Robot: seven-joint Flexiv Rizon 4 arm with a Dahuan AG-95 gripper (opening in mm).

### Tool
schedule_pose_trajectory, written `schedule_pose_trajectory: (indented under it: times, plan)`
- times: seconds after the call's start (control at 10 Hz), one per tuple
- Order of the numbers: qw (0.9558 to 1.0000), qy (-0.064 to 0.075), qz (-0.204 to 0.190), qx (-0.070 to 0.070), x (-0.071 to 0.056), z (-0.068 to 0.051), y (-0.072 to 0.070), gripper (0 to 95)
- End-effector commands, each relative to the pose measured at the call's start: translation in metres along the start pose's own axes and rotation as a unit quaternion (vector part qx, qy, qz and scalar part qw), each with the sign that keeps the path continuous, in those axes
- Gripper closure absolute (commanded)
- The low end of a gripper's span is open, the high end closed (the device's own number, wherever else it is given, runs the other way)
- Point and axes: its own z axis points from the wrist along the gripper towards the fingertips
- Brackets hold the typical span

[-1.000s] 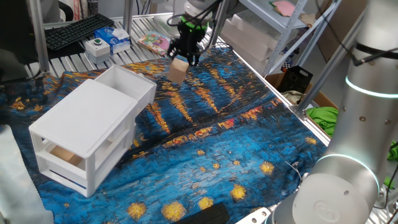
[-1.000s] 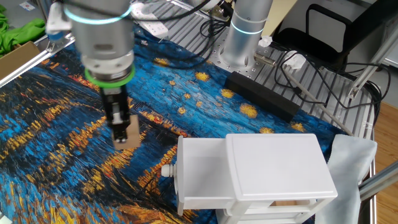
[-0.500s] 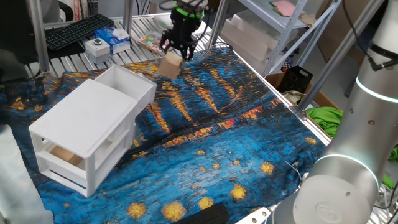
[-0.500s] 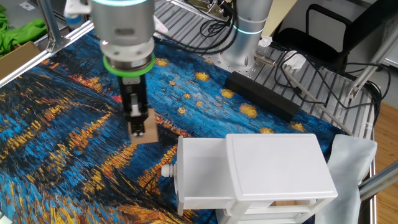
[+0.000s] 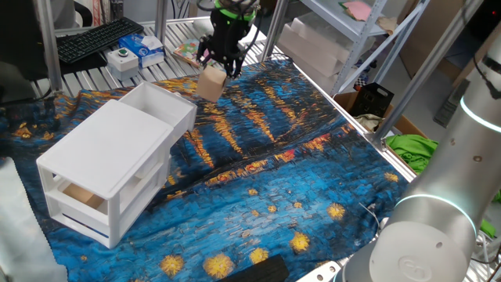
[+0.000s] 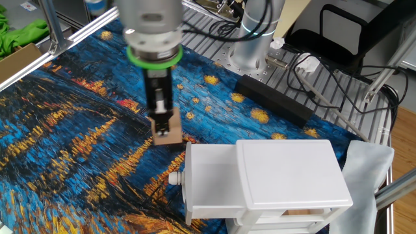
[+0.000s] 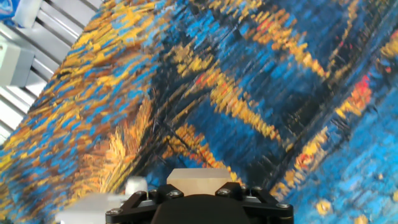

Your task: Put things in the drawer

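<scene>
Block [image 6: 168, 129] was clamped between the gripper [image 5: 218, 66] jaws, held clear above the blue cloth [image 5: 297, 172], at about 10 o'clock of the pulled-out upper drawer [image 6: 209, 177] in the other fixed view. Pickup done; carry over the drawer and release remained.

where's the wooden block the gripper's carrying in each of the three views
One fixed view: the wooden block hangs upper centre, just right of the open upper drawer.
The other fixed view: centre-left, above the cloth, just left of the drawer's front.
Hand view: bottom centre, only its top showing behind the gripper.
Shared landmark: the white cabinet, a sliver at the hand view's bottom left.
</scene>
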Motion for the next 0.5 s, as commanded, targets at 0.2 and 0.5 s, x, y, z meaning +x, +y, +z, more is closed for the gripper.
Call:
schedule_pose_trajectory:
  times: [0.2, 0.5]
  plan:
    - [1.0, 0.0, -0.004, 0.005, -0.0012, 0.0018, 0.0018, 95.0]
    - [0.9999, 0.007, -0.005, 0.006, -0.0038, 0.0008, 0.0039, 95.0]
